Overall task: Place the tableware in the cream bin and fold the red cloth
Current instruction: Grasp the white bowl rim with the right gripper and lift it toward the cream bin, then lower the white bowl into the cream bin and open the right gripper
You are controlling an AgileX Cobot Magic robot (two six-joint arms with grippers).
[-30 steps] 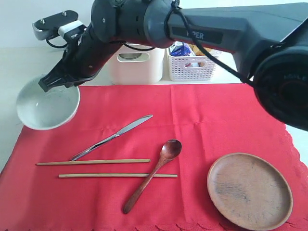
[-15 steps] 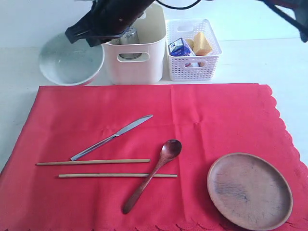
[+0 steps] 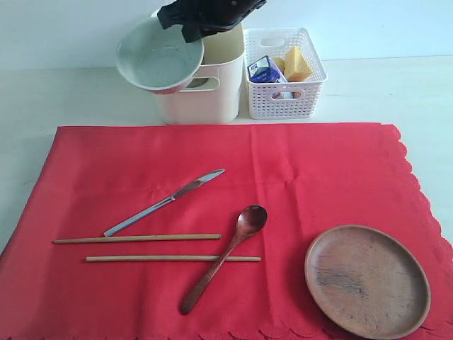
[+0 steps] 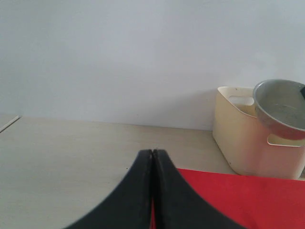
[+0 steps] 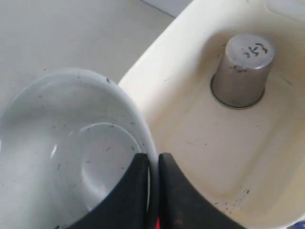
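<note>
My right gripper (image 3: 198, 25) (image 5: 153, 160) is shut on the rim of the pale bowl (image 3: 157, 58) (image 5: 66, 143), which it holds in the air at the left edge of the cream bin (image 3: 209, 88) (image 5: 200, 138). A steel cup (image 5: 243, 69) stands upside down inside the bin. On the red cloth (image 3: 304, 170) lie the knife (image 3: 164, 202), two chopsticks (image 3: 138, 239), the wooden spoon (image 3: 226, 255) and the wooden plate (image 3: 367, 280). My left gripper (image 4: 152, 155) is shut and empty, high over the table near the cloth's (image 4: 238, 195) edge, with the bin (image 4: 243, 138) and bowl (image 4: 281, 107) ahead.
A white lattice basket (image 3: 284, 99) with a milk carton (image 3: 267, 71) and a cheese wedge (image 3: 296, 64) stands right of the bin. Bare pale table (image 3: 56, 92) surrounds the cloth, and a wall (image 4: 143, 57) rises behind.
My right arm has carried the bowl up from the cloth's left side and rightward to the bin's left edge. The tableware on the cloth has not moved.
</note>
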